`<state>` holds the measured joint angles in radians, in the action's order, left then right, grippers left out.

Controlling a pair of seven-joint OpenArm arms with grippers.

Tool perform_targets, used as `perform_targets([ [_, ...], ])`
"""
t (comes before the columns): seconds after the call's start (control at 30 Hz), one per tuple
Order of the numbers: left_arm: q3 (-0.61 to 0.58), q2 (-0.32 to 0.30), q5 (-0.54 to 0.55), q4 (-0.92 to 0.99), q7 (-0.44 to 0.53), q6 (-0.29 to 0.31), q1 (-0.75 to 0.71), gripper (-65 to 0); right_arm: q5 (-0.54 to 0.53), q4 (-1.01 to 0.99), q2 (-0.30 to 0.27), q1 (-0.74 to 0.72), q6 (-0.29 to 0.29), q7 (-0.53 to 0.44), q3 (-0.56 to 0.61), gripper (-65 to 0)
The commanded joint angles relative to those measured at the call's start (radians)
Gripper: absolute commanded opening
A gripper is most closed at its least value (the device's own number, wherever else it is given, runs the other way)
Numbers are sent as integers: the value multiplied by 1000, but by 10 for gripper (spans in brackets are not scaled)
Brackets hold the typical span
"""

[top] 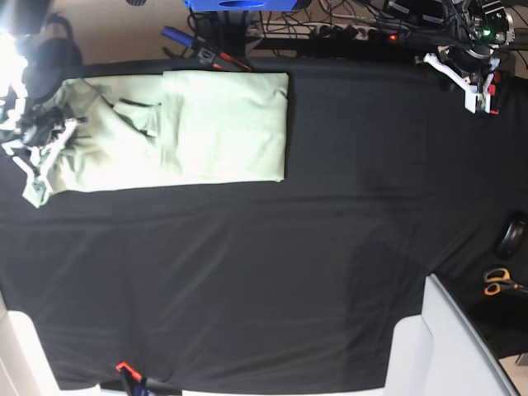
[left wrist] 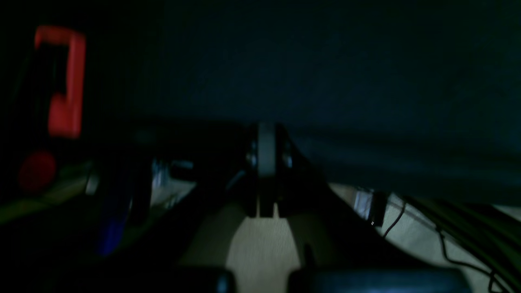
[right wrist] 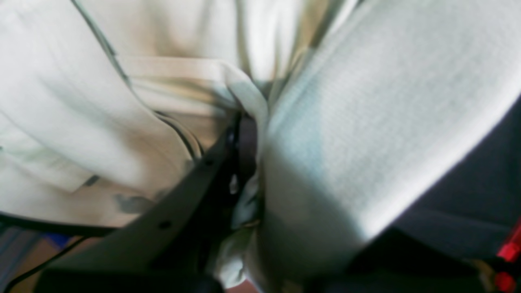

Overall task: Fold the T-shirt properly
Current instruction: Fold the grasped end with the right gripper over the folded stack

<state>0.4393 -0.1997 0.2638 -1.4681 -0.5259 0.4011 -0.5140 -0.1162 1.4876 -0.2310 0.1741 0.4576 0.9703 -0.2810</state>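
Pale mint-green cotton T-shirt [right wrist: 366, 122] fills the right wrist view, a bunched hem fold pinched in the right claw [right wrist: 248, 142]. Rest of the shirt spreads away from that claw, partly folded, on the black-clothed bench [top: 272, 272]. Left claw [left wrist: 266, 162] pressed together, holding nothing, well apart from the shirt.

No text, label or number is legible in any view.

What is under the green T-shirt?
The T-shirt lies on the black table cloth. Whatever is directly beneath the shirt, or between its folded layers, is covered.
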Motion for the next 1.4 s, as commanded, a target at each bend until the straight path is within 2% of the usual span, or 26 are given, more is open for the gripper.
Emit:
perform_targets([
  [0.0,8,-13,2,-19,13,-3,-7,-650,39,51,5,-3,2,-14,-7,-649],
  [0.23,5,-13,2,-19,13,-3,-5,-650,393,127,150,6,10,-20,-4,-649],
  [0.3,5,-13,2,-19,13,-3,-5,-650,428,152,173,9,10,-20,19,-649],
  [0.43,6,-13,2,-19,13,-3,-5,-650,491,226,184,52,3,-18,127,-649],
  [0.7,13,-13,2,-19,13,-3,-7,-650,700,301,298,83,2,-20,222,-649],
  [0.87,11,-13,2,-19,13,-3,-7,-650,741,302,316,100,2,-15,279,-649],
  [1.2,11,-13,2,-19,13,-3,-7,-650,741,321,318,149,2,-12,404,-649],
  [1.37,6,-13,2,-19,13,-3,-7,-650,741,324,318,149,0,39,484,-649],
])
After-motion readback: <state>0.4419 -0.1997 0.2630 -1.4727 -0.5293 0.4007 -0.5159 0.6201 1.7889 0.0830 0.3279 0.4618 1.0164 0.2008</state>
